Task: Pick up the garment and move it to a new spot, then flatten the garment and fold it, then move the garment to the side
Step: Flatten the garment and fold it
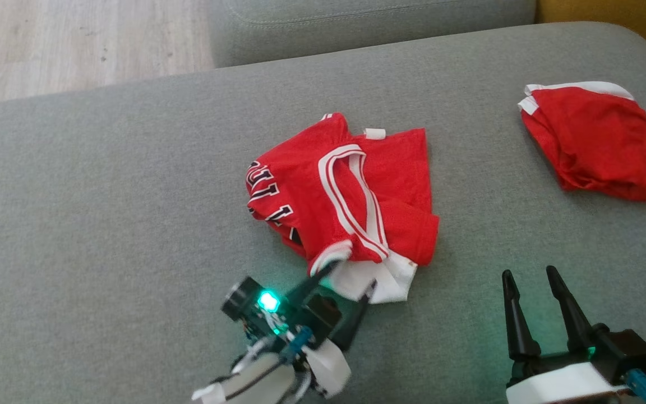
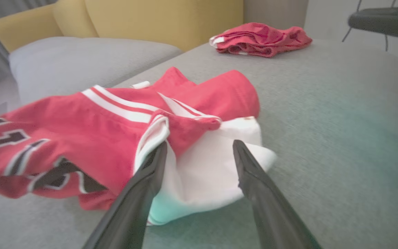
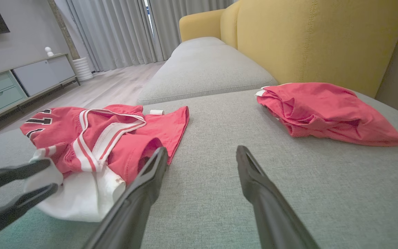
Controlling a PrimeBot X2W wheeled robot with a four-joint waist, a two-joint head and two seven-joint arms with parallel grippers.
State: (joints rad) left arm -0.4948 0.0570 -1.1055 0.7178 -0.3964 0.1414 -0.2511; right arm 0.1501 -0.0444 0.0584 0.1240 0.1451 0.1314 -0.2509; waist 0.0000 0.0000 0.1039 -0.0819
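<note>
The grey cushion (image 1: 104, 196) is a coarse, flat-woven surface with a rounded far edge, and pale wood floor (image 1: 76, 39) lies beyond its upper left. The left gripper (image 1: 354, 275) reaches in low from the bottom edge, angled up and to the right. Its two dark tapered fingers are spread wide on either side of the garment's white hem, with nothing pinched between them. The garment (image 1: 368, 185) lies crumpled at the cushion's middle. It is thin red mesh-like fabric with white striped trim, dark block lettering on its left fold and a small white tag at the top. The right gripper (image 1: 529, 272) points straight up the view, jaws parted and empty, resting apart from the cloth. A second red cloth (image 1: 598, 146) lies bunched at the far right.
</note>
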